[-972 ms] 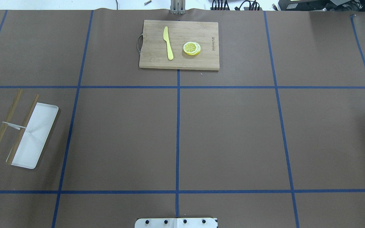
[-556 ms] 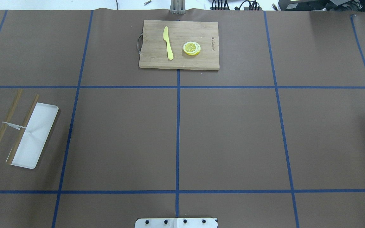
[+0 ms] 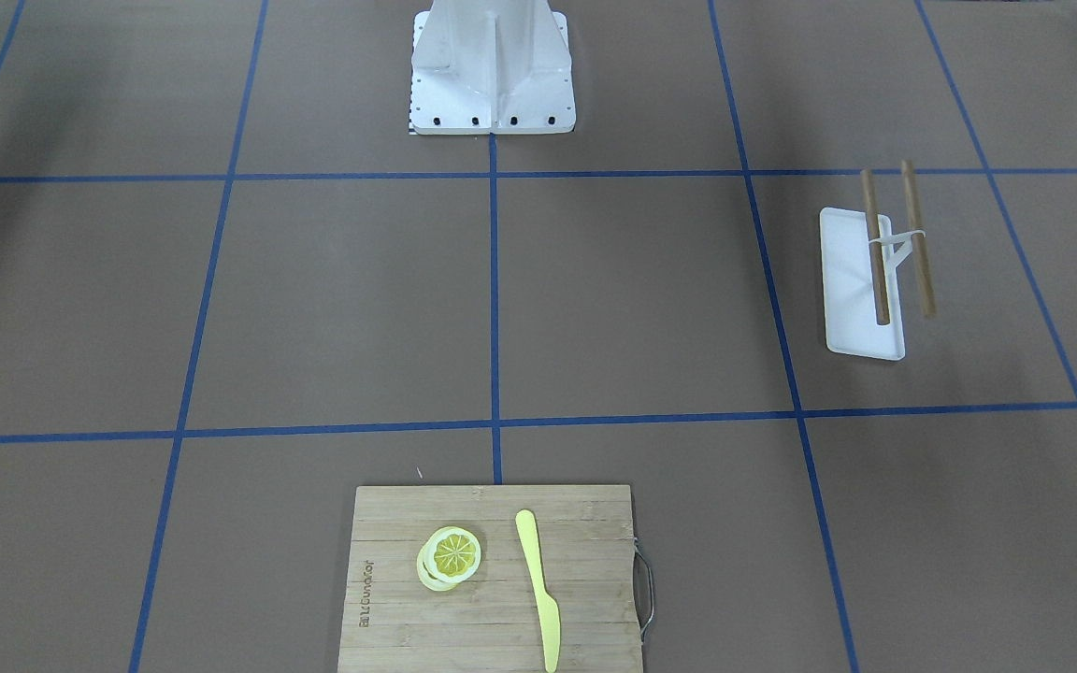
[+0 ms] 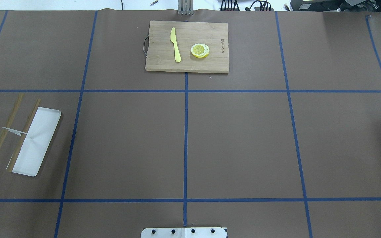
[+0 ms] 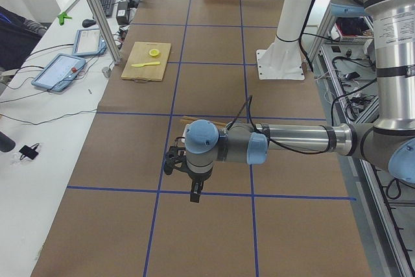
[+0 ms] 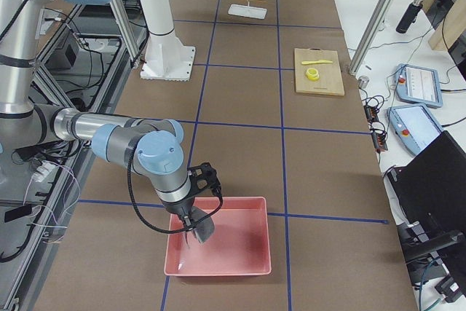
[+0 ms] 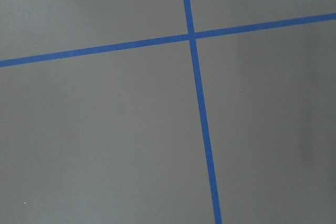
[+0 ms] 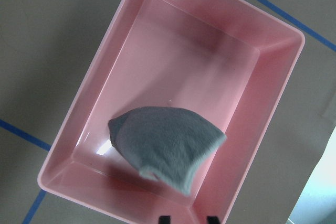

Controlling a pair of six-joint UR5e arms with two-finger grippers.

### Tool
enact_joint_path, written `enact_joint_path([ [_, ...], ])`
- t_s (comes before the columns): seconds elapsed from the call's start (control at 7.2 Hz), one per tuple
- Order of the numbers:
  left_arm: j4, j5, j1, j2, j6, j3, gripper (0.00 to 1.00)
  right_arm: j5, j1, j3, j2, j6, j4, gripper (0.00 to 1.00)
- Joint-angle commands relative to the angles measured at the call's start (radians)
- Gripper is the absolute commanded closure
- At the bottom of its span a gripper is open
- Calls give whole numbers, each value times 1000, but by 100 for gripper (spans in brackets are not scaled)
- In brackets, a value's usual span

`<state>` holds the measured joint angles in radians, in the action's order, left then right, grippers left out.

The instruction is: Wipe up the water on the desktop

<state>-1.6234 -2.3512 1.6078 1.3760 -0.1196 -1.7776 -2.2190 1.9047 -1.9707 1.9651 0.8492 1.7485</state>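
Note:
The brown desktop [image 4: 243, 142] with blue tape lines shows no water that I can make out. My right gripper [image 6: 194, 216] hangs over a pink tray [image 6: 247, 213] at the table's right end. It is opening and has just let go of a grey cloth [image 8: 163, 142], which is still above the tray floor [image 8: 184, 61]. Only its two fingertips [image 8: 165, 219] show at the bottom of the right wrist view. My left gripper [image 5: 194, 192] hovers over the desktop near a tape crossing. It shows only in the exterior left view, so I cannot tell if it is open or shut.
A bamboo cutting board [image 4: 187, 64] at the far middle carries a yellow knife [image 4: 175, 44] and lemon slices [image 4: 200, 50]. A white flat tray [image 4: 35, 142] with two wooden rods lies at the left. The robot base [image 3: 492, 75] stands at the near edge.

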Motion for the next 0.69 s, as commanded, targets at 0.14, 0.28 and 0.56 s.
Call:
enact_joint_path([
  [0.14,0,0,0,0,0,0,1,-101,-25,-5,-21,-398,-4,1],
  [0.28,0,0,0,0,0,0,1,-111,-83,-8,-67,-538,-6,2],
  [0.56,-1,0,0,-2,0,0,1,-123,-224,-7,-126,-806,-97,2],
])
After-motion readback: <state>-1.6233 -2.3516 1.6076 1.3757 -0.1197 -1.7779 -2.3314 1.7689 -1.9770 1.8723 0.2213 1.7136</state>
